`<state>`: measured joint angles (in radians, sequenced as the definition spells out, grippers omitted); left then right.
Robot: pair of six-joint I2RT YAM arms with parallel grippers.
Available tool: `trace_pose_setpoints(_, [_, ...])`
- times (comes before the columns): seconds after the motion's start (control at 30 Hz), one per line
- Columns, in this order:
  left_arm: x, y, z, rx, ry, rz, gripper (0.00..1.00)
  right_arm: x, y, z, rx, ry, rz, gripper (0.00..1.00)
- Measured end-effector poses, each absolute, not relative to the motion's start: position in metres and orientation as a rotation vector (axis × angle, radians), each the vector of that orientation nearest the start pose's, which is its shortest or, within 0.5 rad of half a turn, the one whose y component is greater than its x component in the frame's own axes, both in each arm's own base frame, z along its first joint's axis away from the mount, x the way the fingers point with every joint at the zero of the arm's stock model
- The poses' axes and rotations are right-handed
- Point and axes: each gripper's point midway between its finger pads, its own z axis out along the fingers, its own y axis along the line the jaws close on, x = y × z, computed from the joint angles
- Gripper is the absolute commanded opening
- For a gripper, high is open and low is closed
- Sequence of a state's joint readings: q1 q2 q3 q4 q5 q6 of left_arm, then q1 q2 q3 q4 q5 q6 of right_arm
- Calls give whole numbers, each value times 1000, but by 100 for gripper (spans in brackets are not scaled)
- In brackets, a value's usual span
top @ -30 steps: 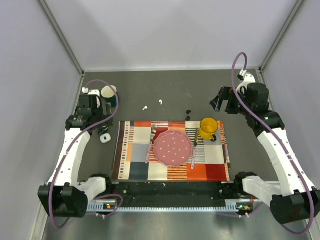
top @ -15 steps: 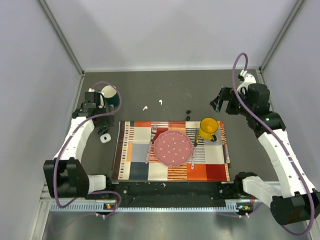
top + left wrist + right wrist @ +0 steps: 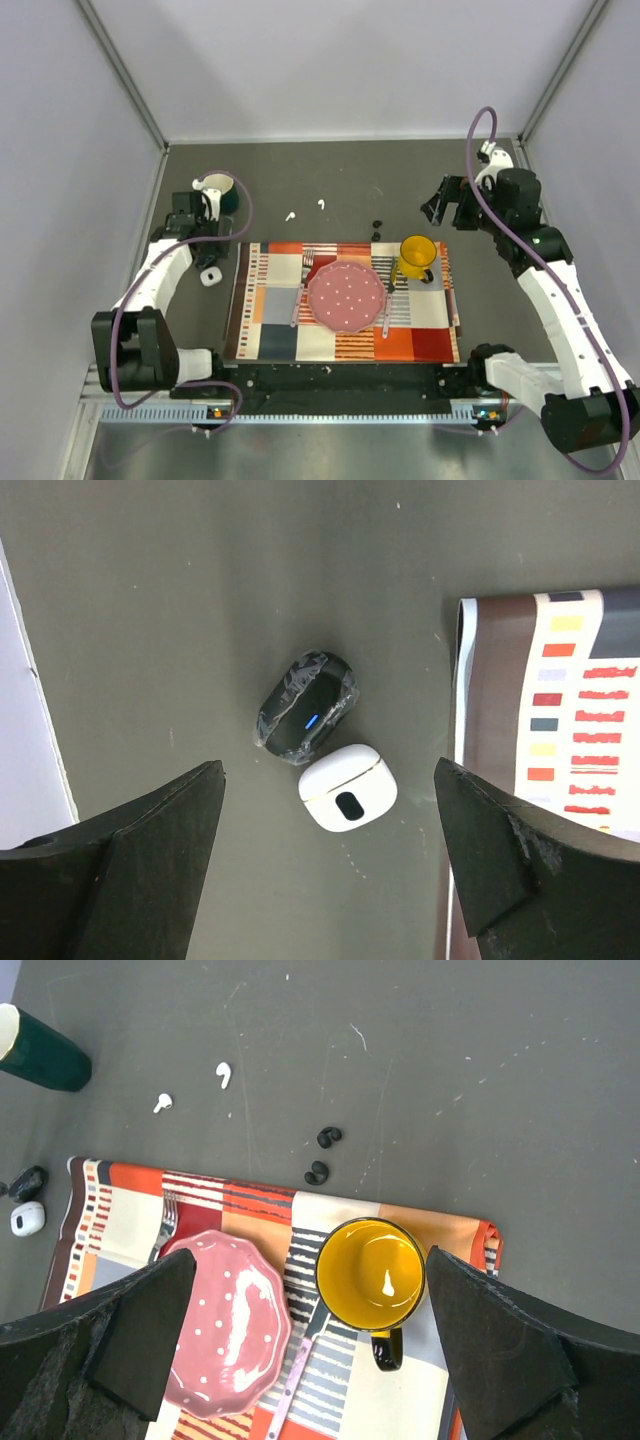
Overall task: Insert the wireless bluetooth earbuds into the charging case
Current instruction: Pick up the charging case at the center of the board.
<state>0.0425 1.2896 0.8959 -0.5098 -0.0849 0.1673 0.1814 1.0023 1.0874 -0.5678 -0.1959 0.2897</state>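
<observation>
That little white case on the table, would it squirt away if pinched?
Possibly. The charging case looks glossy and rounded, so it may slip. It seems small and rigid, probably light. Lying flat, it should slide rather than roll.

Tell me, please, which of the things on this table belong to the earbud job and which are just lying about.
For the job: two tiny white plastic earbuds; small white rounded-square plastic charging case.
Just lying about: small black oval object; glossy yellow mug; pink dotted plate; dark green mug; striped patchwork placemat; two small black lumps.
</observation>
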Motion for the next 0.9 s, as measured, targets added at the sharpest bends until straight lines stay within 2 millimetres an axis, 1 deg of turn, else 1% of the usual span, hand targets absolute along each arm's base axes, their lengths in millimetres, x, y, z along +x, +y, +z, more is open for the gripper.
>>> trace_pose_setpoints(0.17, [321,43,94,190,2511,240,90,297,101,274,-14,2060,493,99])
trace_pose_setpoints(0.33, [326,61,87,175,2515,251,90,292,100,280,-19,2041,493,99])
trace_pose_setpoints(0.47, [328,70,76,196,2546,221,87,287,98,276,-22,2045,487,99])
trace_pose_setpoints(0.6, [334,65,63,266,2588,153,86,283,97,269,-17,2067,479,99])
trace_pose_setpoints(0.7, [334,60,55,313,2610,111,85,282,96,268,-14,2072,475,99])
trace_pose_setpoints(0.8, [331,61,52,333,2623,108,83,281,95,268,-13,2073,472,99])
trace_pose_setpoints(0.9, [330,66,52,331,2627,116,81,280,94,268,-18,2072,462,99])
